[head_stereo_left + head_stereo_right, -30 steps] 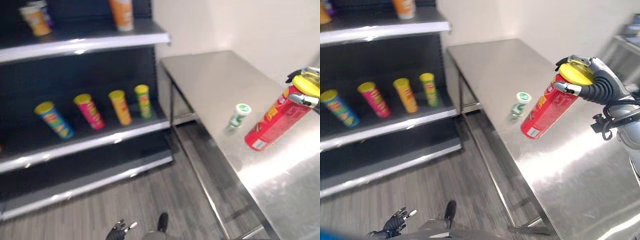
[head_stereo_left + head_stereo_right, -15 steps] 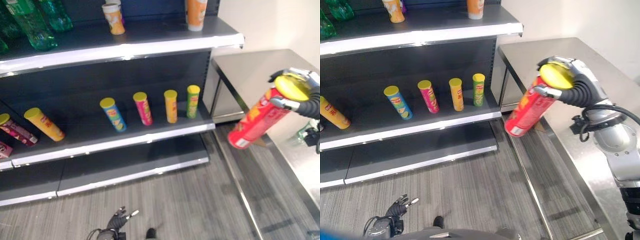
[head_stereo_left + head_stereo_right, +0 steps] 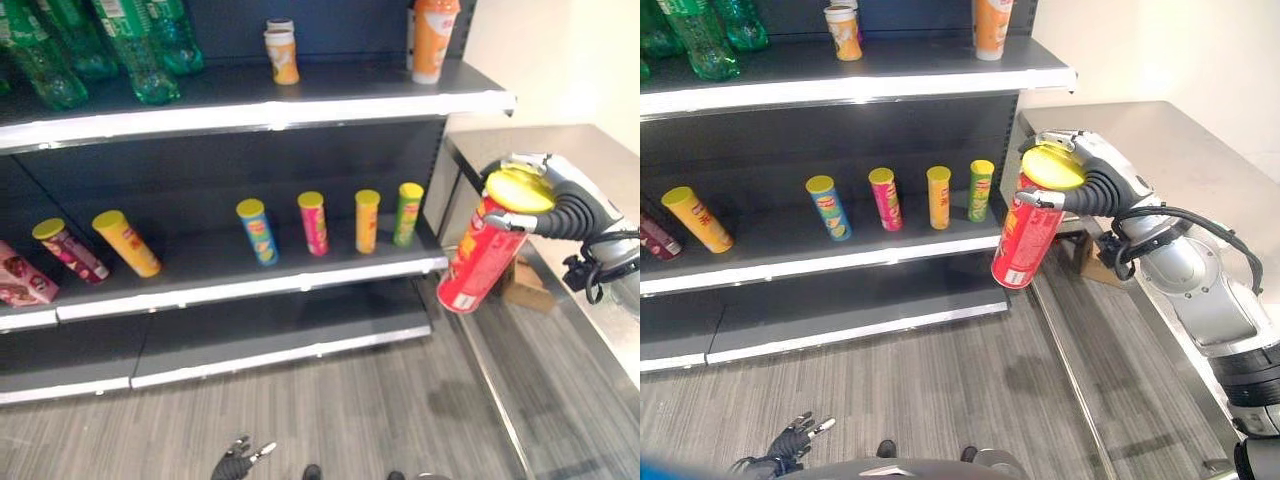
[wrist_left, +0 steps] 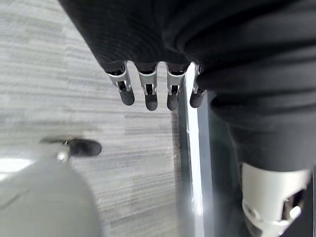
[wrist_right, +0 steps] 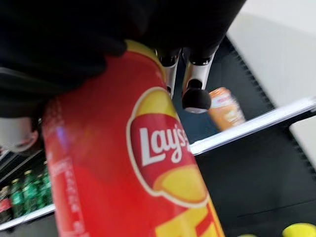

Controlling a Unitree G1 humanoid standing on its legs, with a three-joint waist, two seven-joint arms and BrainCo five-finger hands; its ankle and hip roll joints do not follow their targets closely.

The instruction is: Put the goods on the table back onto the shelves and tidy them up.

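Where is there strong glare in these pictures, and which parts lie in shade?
Left eye view: the front edges of the upper shelf and the middle shelf shine almost white, while the space under each is in deep shade. Right wrist view: the same glare on a shelf edge; the red can in the right robot hand shows only a faint sheen.

The green bottles (image 3: 120,45) on the far top shelf (image 3: 250,110) are cut off at their tops.

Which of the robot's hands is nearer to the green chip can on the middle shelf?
Right. The right hand holds the red can just beside the green chip can; the left hand hangs low near the floor.
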